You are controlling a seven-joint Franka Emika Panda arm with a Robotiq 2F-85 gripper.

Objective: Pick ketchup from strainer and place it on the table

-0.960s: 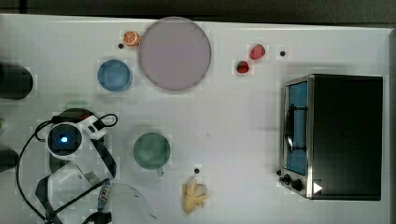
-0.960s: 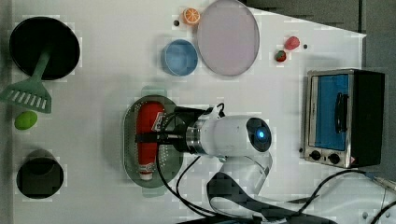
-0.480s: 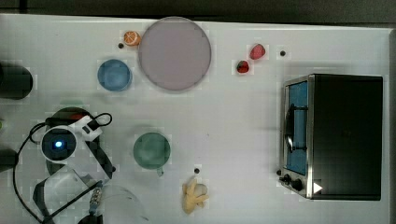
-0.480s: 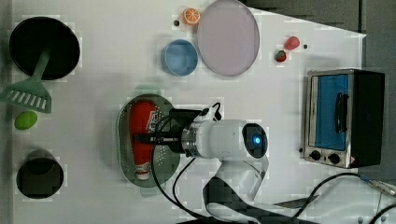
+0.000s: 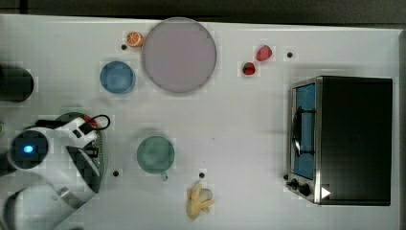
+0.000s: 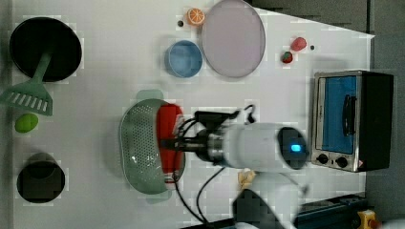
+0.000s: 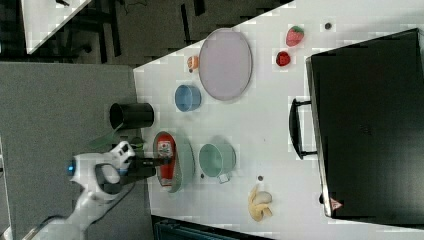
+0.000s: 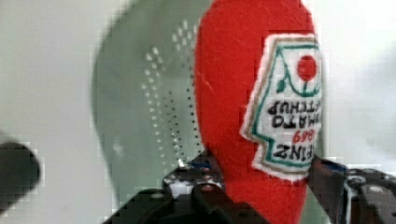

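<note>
Above the pale green oval plastic strainer hangs the red squeeze ketchup bottle, over the wall at the left view's 3 o'clock side. Its white label with green-edged red and black print faces the wrist camera, and the strainer's patch of small holes shows beside it. The hand sits at the bottle's middle, one dark finger on each flank, pinching the ketchup.

The strainer stands near the white counter's edge at the top view's 9 o'clock. Bare counter opens from the strainer toward the left view's 12 o'clock, up to the round blue bowl, and toward 9 o'clock, up to the green slotted spatula and the lime. In the top view the round dark green cup stands near the strainer at 3 o'clock, and a wide bare stretch runs from it to the black toaster oven. The large grey-lilac plate is well apart, at 12 o'clock.

Against half a second ago, the arm's white body has shifted toward the top view's 6 o'clock and 9 o'clock, the bottle has risen with the hand, and the strainer sits where it was.
</note>
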